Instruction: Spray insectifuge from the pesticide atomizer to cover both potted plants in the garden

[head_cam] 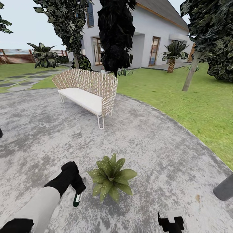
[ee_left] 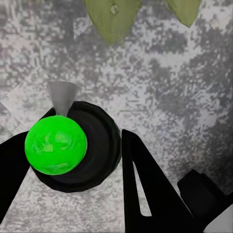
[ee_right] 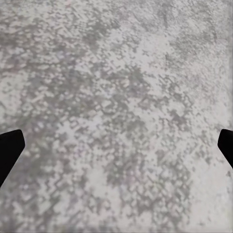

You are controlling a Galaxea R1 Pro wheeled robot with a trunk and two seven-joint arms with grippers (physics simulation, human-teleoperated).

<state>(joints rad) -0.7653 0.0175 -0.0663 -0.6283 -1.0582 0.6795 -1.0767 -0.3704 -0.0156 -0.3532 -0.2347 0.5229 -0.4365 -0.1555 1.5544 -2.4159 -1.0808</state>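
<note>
the sprayer (head_cam: 77, 198) is pinched in the left gripper (head_cam: 76, 187), held above the grey patio (head_cam: 155, 152) just beside a potted plant (head_cam: 110, 178). the right gripper (ee_right: 116, 145) is spread wide over bare patio. a wicker bench (head_cam: 87, 92) is set well beyond.

head view high over patio (head_cam: 155, 149), wrist views close, probably straight down
</note>
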